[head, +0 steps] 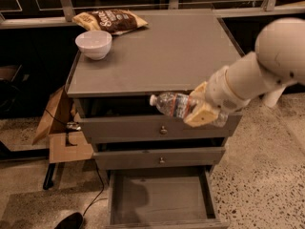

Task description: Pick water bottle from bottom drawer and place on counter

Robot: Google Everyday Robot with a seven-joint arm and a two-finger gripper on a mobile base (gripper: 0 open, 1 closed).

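Water bottle [172, 104] sideways in gripper [199, 106]

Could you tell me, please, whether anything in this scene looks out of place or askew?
Mildly: the bottom drawer stands pulled out, and the pincer holds the water bottle lying sideways, cap left, in front of the top drawer, below the counter. Nothing looks spilled.

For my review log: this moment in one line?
gripper: shut on water bottle, below counter front edge | bottom drawer: open
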